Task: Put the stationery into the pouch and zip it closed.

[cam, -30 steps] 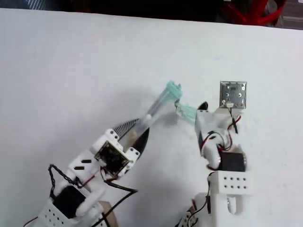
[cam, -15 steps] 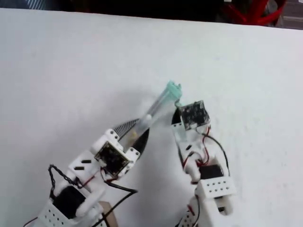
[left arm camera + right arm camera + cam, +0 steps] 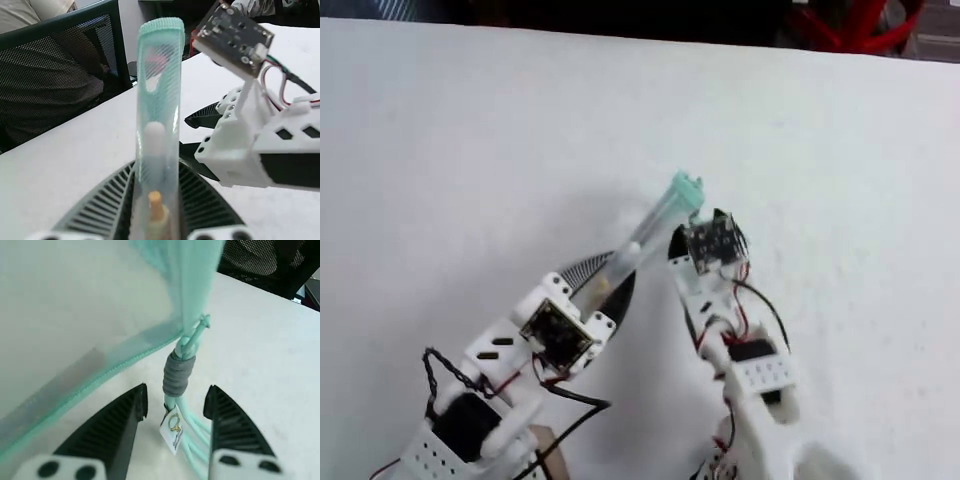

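Note:
A translucent mint pouch [image 3: 655,225] stands on edge over the white table [image 3: 470,130], with my left gripper [image 3: 605,275] shut on its near end. The left wrist view looks along the pouch [image 3: 157,100], where a white eraser [image 3: 154,135] and a yellowish item [image 3: 156,205] show through the mesh. My right gripper [image 3: 688,232] sits at the pouch's far end, open. In the right wrist view the zip pull cord [image 3: 179,372], with a grey sleeve and a small tag [image 3: 172,427], hangs between the right gripper's [image 3: 177,392] spread fingers, untouched.
A brown cardboard piece [image 3: 545,450] lies by the left arm's base at the front edge. A red object [image 3: 860,25] stands beyond the table's far right edge. A black mesh chair [image 3: 60,65] is behind the table.
The right arm has swung left and turned its wrist, bringing its gripper up to the pouch's far end. The left arm and pouch have stayed put.

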Controlling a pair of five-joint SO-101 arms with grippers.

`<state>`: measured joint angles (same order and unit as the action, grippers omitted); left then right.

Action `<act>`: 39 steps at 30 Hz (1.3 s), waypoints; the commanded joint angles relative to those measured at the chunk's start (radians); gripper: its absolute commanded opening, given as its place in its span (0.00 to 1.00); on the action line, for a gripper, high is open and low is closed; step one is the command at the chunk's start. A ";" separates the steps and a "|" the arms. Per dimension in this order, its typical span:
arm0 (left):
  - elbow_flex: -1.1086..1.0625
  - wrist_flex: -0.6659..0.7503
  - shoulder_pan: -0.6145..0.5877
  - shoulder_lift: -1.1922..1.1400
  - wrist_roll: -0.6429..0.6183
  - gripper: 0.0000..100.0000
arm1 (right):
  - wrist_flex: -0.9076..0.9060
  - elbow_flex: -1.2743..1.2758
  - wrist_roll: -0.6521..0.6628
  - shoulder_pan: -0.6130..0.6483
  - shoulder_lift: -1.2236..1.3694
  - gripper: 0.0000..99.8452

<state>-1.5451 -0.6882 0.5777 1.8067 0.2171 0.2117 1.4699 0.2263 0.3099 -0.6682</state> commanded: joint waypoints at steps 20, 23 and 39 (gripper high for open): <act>0.002 -0.006 0.016 0.002 0.008 0.02 | 0.157 -0.348 0.009 -0.116 0.453 0.02; 0.002 -0.006 0.016 0.002 0.008 0.02 | 0.154 -0.345 0.005 -0.156 0.415 0.02; 0.000 0.000 0.016 0.002 0.011 0.02 | -0.163 -0.126 -0.002 -0.203 -0.357 0.02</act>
<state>-1.5466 -0.6882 0.5792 1.8067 0.2202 0.1734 1.3732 0.2279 0.1120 -0.8784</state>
